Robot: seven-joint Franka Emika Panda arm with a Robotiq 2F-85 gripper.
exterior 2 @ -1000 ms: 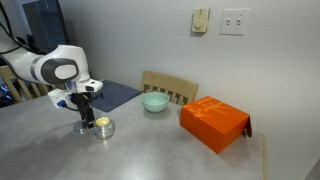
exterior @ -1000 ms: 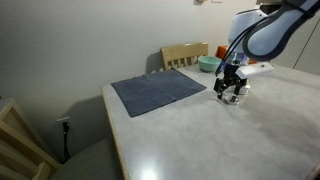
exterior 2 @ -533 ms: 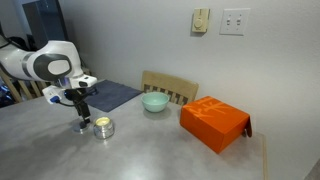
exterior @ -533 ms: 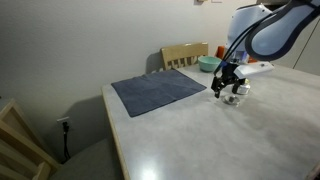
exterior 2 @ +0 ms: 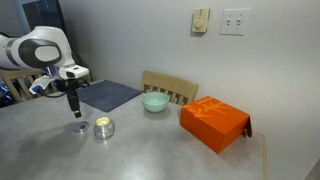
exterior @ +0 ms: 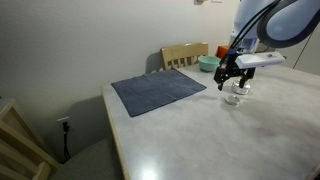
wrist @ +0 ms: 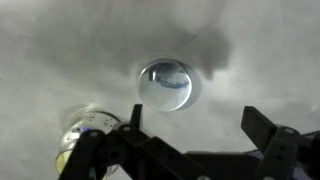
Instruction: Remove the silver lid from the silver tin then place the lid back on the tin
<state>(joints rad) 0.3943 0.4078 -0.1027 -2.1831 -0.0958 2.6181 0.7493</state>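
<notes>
The silver lid (wrist: 167, 83) lies flat on the grey table, seen from above in the wrist view. It also shows in an exterior view (exterior 2: 80, 127), just beside the silver tin (exterior 2: 102, 127). The tin stands open with something yellow inside, and it sits at the lower left of the wrist view (wrist: 85, 128). My gripper (exterior 2: 73, 108) hangs above the lid, open and empty, clear of both things. In the wrist view my gripper (wrist: 198, 125) has its jaws spread wide over bare table. In an exterior view my gripper (exterior: 230, 82) hovers over the lid.
A teal bowl (exterior 2: 155, 102) stands at the back of the table by a wooden chair (exterior 2: 168, 88). An orange box (exterior 2: 214, 122) sits farther along the table. A blue-grey cloth (exterior: 157, 90) lies flat on the table near its edge.
My gripper has risen from table height beside the tin to well above it. The lid now lies alone on the table next to the tin.
</notes>
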